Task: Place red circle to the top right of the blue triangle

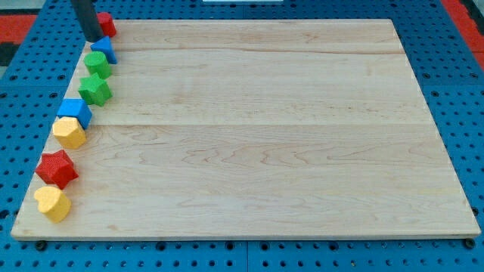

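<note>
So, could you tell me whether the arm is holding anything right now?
Nothing is held: my tip only pushes, and sits beside the red circle.

- You are looking at a lab or test bench, not a home or a shop.
- The blue perforated base plate (446, 60), with its regular grid of holes, is the kind used for mounting fixtures.
- A plain wooden board (257, 128) lies flat on it as a work surface, bare of any household items.
- Small plastic blocks (76, 128) in red, blue, green and yellow sit in a row along the board's left edge, like test pieces.
- A dark rod (85, 17) enters from the view's top left, part of a machine.
- A red surface (15, 30) shows beyond the plate at the top corners.
</note>
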Robot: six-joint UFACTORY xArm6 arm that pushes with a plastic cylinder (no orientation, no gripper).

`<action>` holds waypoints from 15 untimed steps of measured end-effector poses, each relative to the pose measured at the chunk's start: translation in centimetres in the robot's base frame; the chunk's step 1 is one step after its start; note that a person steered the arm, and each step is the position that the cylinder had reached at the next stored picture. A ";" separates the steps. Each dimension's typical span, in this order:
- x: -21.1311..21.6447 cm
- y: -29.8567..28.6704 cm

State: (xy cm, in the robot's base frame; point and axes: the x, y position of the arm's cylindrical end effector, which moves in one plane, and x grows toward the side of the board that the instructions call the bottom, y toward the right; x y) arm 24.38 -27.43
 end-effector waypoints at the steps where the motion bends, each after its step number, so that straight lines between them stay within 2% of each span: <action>1: 0.0 -2.1; 2: 0.2 -3.1; 4: -4.9 -1.8; 8: -5.0 -1.8; 9: -2.9 -0.3; 10: -2.8 1.1; 12: -2.9 -3.0; 14: -1.7 -3.0; 15: 2.4 -2.8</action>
State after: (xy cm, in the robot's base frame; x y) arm 26.77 -30.26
